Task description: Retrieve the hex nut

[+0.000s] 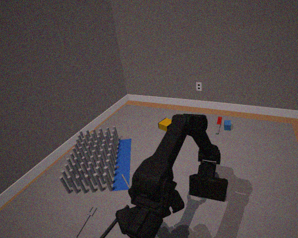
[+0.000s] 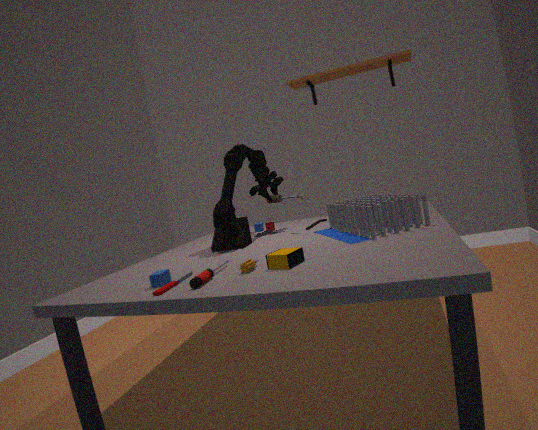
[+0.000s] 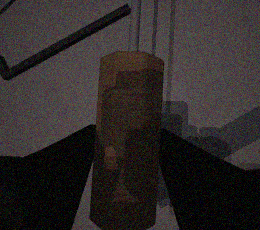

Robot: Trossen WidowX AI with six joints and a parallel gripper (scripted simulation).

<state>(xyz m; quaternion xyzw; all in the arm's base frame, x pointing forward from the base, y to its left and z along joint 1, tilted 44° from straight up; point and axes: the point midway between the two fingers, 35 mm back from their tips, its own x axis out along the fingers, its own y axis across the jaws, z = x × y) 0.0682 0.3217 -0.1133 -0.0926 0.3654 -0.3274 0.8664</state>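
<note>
One wooden-handled tool (image 2: 277, 198) (image 3: 128, 135) is clamped in the jaws (image 2: 275, 199); a bent black rod (image 2: 316, 224) (image 3: 67, 44) lies toward eleven o'clock in the wrist view.

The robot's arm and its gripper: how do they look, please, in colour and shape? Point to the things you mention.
The arm (image 1: 167, 160) (image 2: 227, 185) is matte black, with chunky, rounded joints and thick links. The gripper's fingers are black too, broad and wedge-like. No markings are visible.

Top: high, down across table to wall | exterior: farther, beyond table edge | wrist: close-up | shared: spacers (image 1: 96, 160) (image 2: 377, 215), top/exterior
</note>
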